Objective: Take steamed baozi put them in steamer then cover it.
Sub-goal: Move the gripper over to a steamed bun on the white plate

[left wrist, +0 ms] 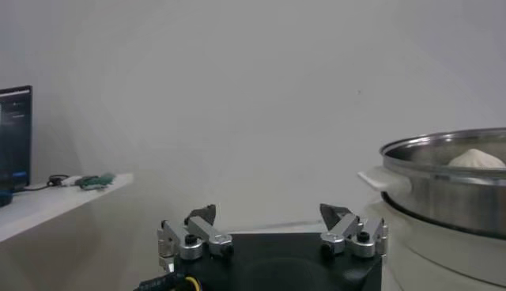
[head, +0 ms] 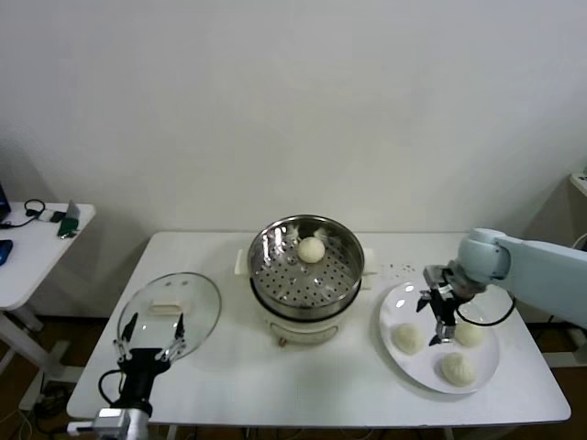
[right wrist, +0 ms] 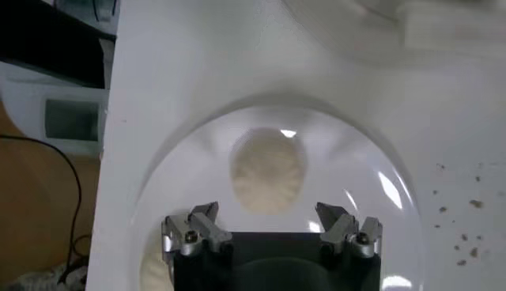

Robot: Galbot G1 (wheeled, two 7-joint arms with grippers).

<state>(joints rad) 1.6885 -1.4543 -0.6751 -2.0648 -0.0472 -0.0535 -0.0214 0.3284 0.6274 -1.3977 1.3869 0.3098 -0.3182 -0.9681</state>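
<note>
Head view shows one steamed baozi (head: 312, 248) already in the steamer (head: 307, 266), three on the white plate (head: 397, 307) beside it. Fetching the next looks underway: the right gripper (head: 438, 317), spread wide and empty, hovers over them and must descend. Left gripper (head: 147, 332), open, waits beside the cover (head: 171, 308).

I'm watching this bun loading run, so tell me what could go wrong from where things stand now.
1. The open right hand hovers over the white plate between closely spaced baozi; descending, it may nudge a neighbour.
2. The soft bun under the hand could dent if squeezed hard.
3. The glass lid lies near the table's front left corner by the open left hand; a careless pick could slide it off.
</note>
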